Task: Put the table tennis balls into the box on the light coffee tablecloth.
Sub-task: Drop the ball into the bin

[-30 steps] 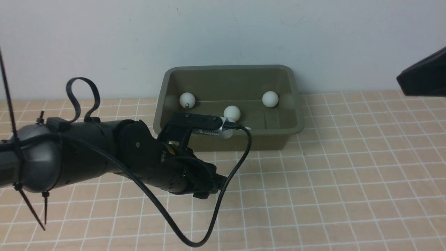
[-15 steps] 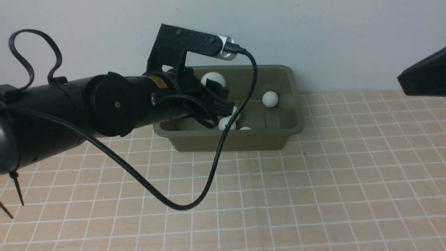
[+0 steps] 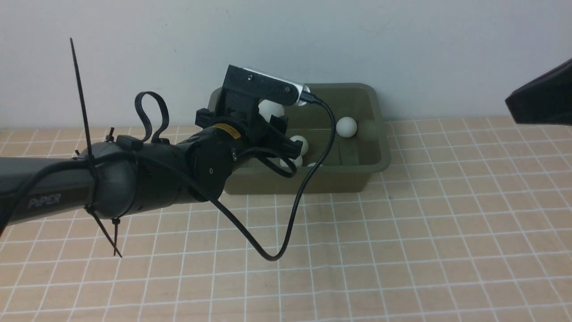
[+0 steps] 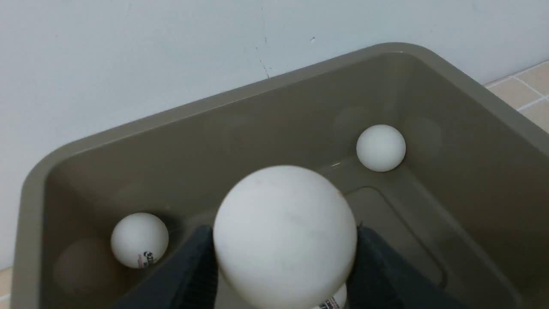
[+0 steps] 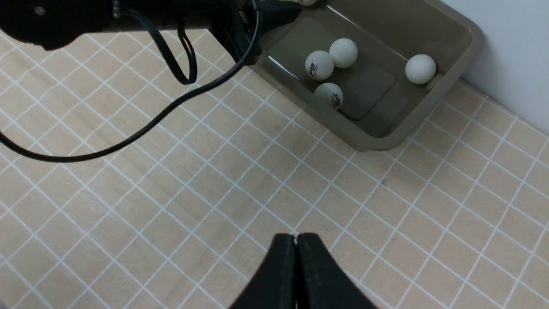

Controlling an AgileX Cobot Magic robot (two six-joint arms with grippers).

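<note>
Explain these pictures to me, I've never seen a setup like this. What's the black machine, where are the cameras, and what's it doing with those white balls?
It is a robot with two black arms, each ending in a two-fingered gripper. One camera looks forward from between the arms; one sits on each wrist. A tan checked tablecloth covers the surface, and an olive-green box stands on it by the wall. The left gripper holds a white table tennis ball over the box, seen close up by its wrist camera. Five more balls already lie in the box, such as one near a far corner. The right gripper is shut, holds nothing and hangs above the cloth.
</note>
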